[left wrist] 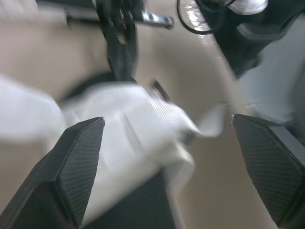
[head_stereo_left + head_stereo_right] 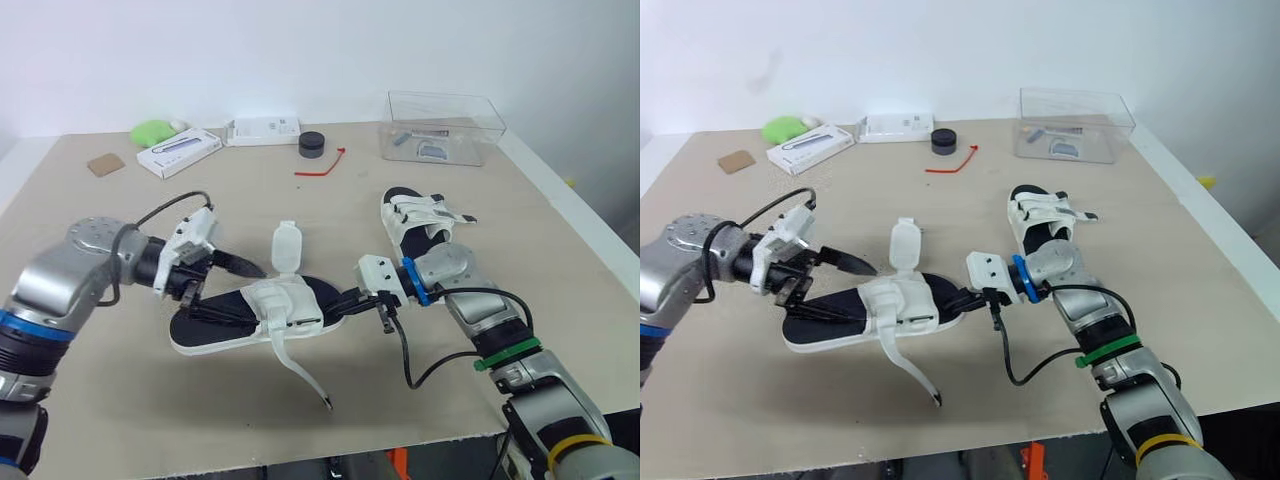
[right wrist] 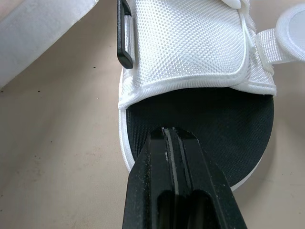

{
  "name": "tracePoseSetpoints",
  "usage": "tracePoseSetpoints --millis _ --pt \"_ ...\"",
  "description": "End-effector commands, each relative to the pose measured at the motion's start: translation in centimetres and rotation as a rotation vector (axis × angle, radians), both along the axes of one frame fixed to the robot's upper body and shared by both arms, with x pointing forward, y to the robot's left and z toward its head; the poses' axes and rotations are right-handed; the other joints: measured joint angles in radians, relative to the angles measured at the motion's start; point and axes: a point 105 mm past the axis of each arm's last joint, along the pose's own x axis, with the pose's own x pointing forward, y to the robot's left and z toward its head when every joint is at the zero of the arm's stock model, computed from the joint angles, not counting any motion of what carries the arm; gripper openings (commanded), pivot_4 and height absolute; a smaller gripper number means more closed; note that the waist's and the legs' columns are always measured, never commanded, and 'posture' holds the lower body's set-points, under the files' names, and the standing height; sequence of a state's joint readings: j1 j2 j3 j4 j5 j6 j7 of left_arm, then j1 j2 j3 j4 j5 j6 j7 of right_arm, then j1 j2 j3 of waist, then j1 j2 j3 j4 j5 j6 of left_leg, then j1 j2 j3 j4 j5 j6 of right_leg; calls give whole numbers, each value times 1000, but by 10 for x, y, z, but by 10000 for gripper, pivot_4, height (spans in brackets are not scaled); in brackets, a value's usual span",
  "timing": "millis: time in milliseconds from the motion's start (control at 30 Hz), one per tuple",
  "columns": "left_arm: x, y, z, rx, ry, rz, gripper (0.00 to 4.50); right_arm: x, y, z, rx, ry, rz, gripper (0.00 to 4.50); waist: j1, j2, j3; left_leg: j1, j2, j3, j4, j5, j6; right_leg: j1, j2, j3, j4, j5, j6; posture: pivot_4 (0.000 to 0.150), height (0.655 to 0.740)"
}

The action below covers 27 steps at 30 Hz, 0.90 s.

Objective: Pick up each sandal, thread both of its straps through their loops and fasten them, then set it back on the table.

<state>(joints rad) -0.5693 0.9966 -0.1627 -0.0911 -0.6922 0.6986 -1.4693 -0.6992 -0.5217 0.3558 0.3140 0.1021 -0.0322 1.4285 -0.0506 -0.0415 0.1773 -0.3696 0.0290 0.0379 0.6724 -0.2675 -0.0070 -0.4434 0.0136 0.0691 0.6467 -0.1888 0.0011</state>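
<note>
A sandal with a black sole and white straps lies mid-table. One strap stands up, and a long strap trails toward the front edge. My left gripper is open at the sandal's heel side, its fingers spread on either side of the white strap. My right gripper is shut, its tips resting on the black insole at the toe end, just short of the white upper. A second sandal lies behind the right arm, apart from both grippers.
At the back stand a clear plastic box, a black round object, a red tie, two white boxes, a green object and a brown square. The table's front edge is close.
</note>
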Motion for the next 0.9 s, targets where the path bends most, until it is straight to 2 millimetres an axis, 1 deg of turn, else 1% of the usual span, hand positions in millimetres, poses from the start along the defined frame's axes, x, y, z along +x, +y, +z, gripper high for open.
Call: tracePoseSetpoints --millis 33,100,133,233,300,400,467,567,700,900 --pt "-10 7 11 -36 86 24 44095 3 -2 -1 -22 -8 -12 0 3 0 0 0 0 -1 0 0 0 0 0 -1 0 0 0 1500 7400" --pt "-12 16 4 -29 131 71 44095 4 -2 1 -12 -10 -17 0 1 0 0 0 0 -1 0 0 0 0 0 -1 0 0 -1 1500 7400" --pt "-12 19 1 -21 134 86 44095 4 -2 1 -9 -10 -19 0 0 0 0 0 0 -1 0 0 0 0 0 -1 1 0 -1 1500 7400" --pt "-18 29 -15 56 118 108 44095 2 -1 4 5 -4 -22 0 1 0 0 0 0 -2 0 0 0 0 0 -2 1 -1 -2 1500 7400" --pt "-21 31 -21 82 118 109 44095 2 -1 5 9 -1 -23 0 2 0 0 0 1 -1 0 0 0 0 0 -2 1 -1 -2 1500 7400" --pt "-23 35 -38 144 77 126 44095 0 -1 7 18 2 -24 0 3 0 0 0 1 -2 0 0 0 0 0 -2 1 -4 -6 1500 7400" --pt "-20 31 -48 151 37 143 44095 -2 -2 7 18 4 -24 0 4 0 0 0 0 -1 0 0 0 0 -1 -2 1 -4 -6 1500 7400" --pt "-14 21 -53 109 -15 160 44095 -3 -2 8 20 3 -27 0 5 0 0 0 0 -1 0 0 0 0 -1 -2 1 -3 -5 1500 7400" --pt "3 7 -49 35 -99 196 44095 -2 -2 14 36 -11 -40 0 5 0 0 0 -1 -1 0 0 0 0 -2 -2 1 -1 -2 1500 7400" --pt "16 -3 -48 7 -180 193 44095 -2 -2 19 57 -13 -59 0 4 0 0 -1 0 -1 0 0 0 0 -1 -1 1 -1 -2 1500 7400"
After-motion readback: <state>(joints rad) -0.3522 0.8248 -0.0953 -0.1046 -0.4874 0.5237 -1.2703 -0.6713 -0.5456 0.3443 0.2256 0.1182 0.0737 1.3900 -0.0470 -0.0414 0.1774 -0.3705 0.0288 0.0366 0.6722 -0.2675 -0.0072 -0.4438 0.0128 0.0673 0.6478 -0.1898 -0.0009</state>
